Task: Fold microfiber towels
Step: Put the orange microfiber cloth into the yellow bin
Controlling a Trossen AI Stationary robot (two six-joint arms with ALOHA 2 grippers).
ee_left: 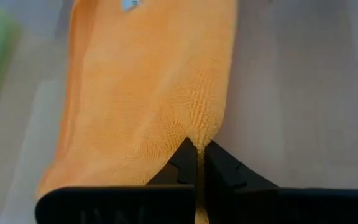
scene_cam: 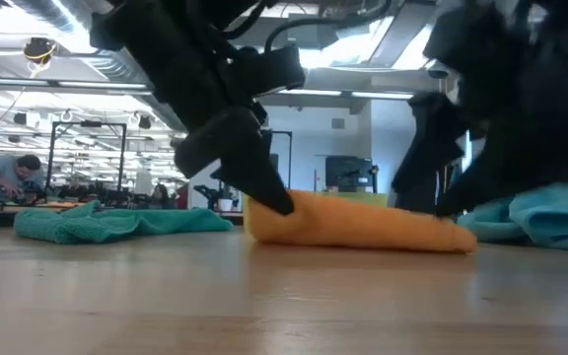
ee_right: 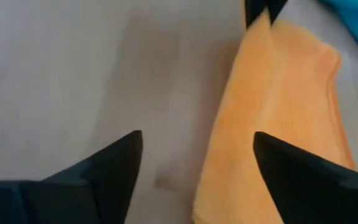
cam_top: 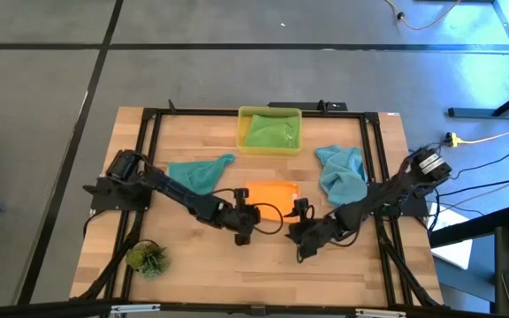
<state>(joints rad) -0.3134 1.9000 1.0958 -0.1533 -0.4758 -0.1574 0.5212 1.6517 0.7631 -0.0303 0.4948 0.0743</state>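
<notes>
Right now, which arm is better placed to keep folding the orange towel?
Left, probably. The left gripper is shut on a corner of the orange towel, so it could lift and fold. The right gripper is open beside the towel's edge, holding nothing.

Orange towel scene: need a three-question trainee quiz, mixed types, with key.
1. True or false: the left gripper has its fingers shut on a corner of the folded orange microfiber towel.
2. The right gripper has its fingers: A) open B) shut on a teal cloth C) out of view.
3. Which cloth lies in the yellow translucent plastic bin?

Key: 1 true; 2 A; 3 the green microfiber towel.
</notes>
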